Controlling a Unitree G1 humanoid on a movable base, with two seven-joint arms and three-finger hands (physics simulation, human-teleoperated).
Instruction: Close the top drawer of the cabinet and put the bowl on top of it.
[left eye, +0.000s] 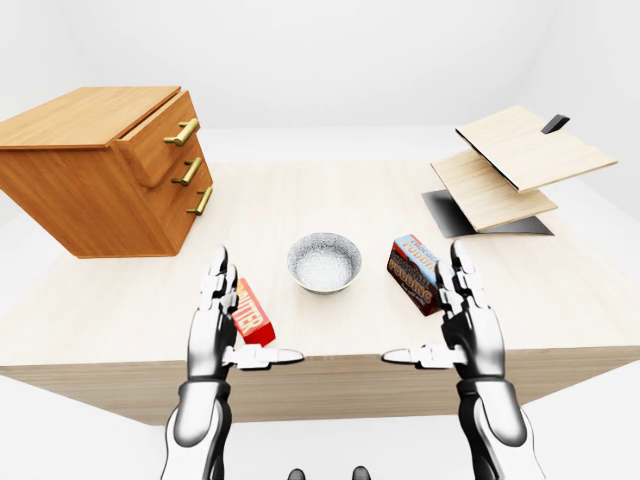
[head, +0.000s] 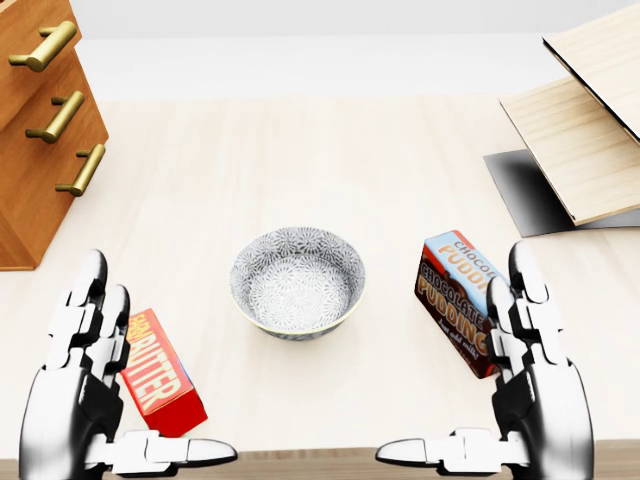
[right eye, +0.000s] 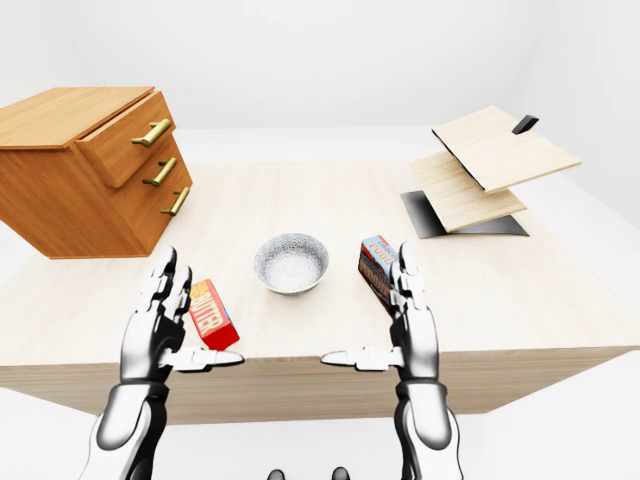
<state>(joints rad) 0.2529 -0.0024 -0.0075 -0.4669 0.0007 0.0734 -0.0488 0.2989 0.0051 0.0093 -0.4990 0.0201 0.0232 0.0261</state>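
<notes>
A wooden cabinet (left eye: 95, 170) with three brass-handled drawers stands at the table's left; its top drawer (left eye: 160, 130) juts out a little past the two below. A grey patterned bowl (head: 297, 281) sits upright mid-table. My left hand (head: 100, 380) hovers open at the lower left of the bowl, beside a red butter box. My right hand (head: 510, 390) hovers open at the lower right, by a pudding box. Neither hand touches the bowl.
A red butter box (head: 160, 375) lies by my left hand. A chocolate pudding box (head: 458, 300) stands tilted near my right hand. Light wooden boards (left eye: 515, 160) on a dark stand (left eye: 445, 212) occupy the table's right. The table's near edge (left eye: 330, 385) runs under my hands.
</notes>
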